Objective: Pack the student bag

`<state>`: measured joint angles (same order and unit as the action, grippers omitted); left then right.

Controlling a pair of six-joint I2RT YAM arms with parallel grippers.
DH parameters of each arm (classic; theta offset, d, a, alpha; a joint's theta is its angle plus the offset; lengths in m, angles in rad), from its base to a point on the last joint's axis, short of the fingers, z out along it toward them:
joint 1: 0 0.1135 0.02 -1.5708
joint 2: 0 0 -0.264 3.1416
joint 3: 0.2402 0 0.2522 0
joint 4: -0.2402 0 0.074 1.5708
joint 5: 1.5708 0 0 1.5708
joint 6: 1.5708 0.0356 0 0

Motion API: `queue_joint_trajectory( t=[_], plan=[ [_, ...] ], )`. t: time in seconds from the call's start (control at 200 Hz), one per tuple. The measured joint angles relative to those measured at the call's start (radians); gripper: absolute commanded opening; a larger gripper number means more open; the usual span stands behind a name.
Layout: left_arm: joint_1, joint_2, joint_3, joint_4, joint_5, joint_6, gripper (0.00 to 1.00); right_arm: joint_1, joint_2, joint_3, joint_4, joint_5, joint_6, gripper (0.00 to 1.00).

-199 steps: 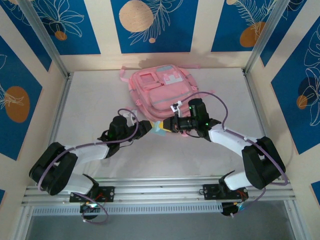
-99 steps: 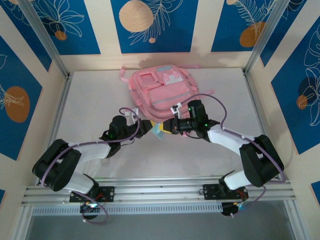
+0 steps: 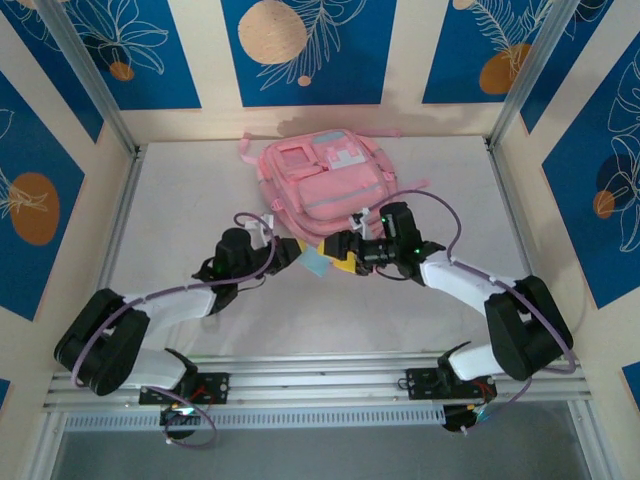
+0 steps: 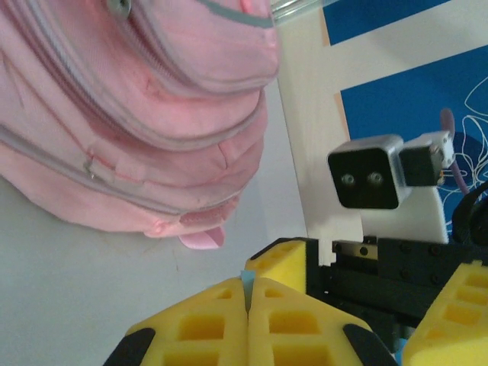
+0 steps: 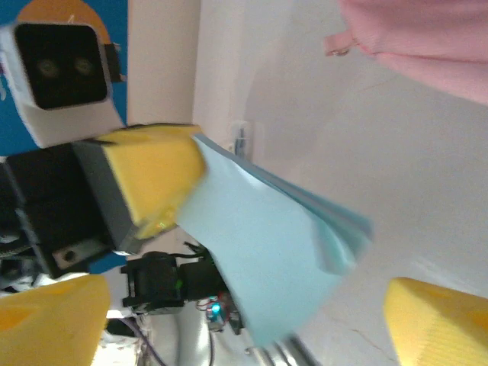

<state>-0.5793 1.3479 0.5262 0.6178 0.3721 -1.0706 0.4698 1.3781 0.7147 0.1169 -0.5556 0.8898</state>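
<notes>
Two pincers sit nose to nose just off the near edge of the student bag [image 3: 325, 180]. The bag lies flat at the far middle of the tabletop [image 3: 190, 200], front pockets up.

Left pincer [image 3: 291, 256]: clamped tight on a thin light-blue booklet [image 3: 315, 263]. In the left wrist view its yellow pads [image 4: 206, 328] are pressed together with only a sliver of blue edge between them.

Right pincer [image 3: 343, 248]: jaws wide apart, gripping nothing. In the right wrist view its fingers [image 5: 438, 316] sit either side of the booklet's free end, with a clear gap on both sides and no contact.

Booklet sticks out from the left pincer toward the right one, loose corner sagging a bit. Can't tell whether it touches the bag or the tabletop.
</notes>
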Motion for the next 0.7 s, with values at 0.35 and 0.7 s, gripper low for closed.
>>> queue_joint_trajectory(
  t=[0.35,0.7],
  plan=[
    [0.008,0.000,0.127,-0.027,0.008,0.040,0.00,0.033,0.010,-0.010,0.043,0.047,0.022,1.00],
    [0.008,0.055,0.128,0.003,0.058,-0.020,0.00,0.032,0.043,-0.010,0.206,0.024,0.075,0.79]
  ],
)
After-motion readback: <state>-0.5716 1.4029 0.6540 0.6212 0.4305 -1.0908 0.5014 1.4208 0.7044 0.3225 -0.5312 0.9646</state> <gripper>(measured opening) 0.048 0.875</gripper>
